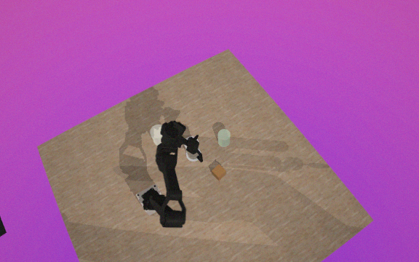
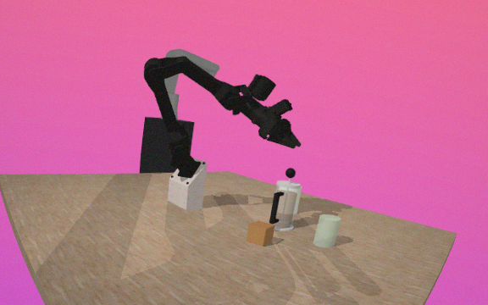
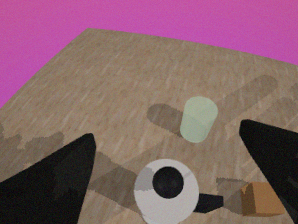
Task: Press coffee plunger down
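The coffee press [image 1: 193, 157] [image 2: 285, 205] [image 3: 160, 209] stands upright on the table, its black handle [image 2: 274, 207] [image 3: 210, 203] on one side. The black plunger knob [image 2: 290, 173] [image 3: 168, 182] sits a short way above the pale lid, with a short piece of rod showing between them. The table shows through the lower part of the glass. My gripper [image 1: 199, 148] [image 2: 297, 146] [image 3: 169, 133] is wide open and empty. It hangs above the knob, clear of it, with the knob lying between the two fingers' sides in the wrist view.
An orange-brown block [image 1: 218, 172] [image 2: 260, 234] [image 3: 262, 199] lies near the handle side of the press. A pale green cylinder [image 1: 224, 137] [image 2: 327, 231] [image 3: 199, 119] stands on another side. A white cylinder [image 1: 156, 134] [image 2: 298, 204] stands behind the press in the exterior view.
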`<action>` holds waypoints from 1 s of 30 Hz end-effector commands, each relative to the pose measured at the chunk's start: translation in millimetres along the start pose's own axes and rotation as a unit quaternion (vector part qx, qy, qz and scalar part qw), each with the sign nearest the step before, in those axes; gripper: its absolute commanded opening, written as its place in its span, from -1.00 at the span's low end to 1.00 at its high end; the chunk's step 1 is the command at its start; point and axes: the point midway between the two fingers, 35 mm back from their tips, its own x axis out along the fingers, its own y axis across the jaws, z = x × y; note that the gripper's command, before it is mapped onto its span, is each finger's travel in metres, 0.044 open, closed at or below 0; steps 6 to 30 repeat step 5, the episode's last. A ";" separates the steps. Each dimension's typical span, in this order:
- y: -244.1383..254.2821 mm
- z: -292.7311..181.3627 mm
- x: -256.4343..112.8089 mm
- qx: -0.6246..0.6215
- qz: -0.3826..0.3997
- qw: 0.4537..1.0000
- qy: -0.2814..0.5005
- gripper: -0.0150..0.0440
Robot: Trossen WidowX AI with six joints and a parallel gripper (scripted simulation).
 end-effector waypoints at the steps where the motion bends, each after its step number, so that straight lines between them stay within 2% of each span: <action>1: -2.3 1.8 -3.5 0.003 -0.003 1.000 0.000 1.00; 30: -2.3 1.8 -3.5 0.003 -0.003 1.000 0.000 1.00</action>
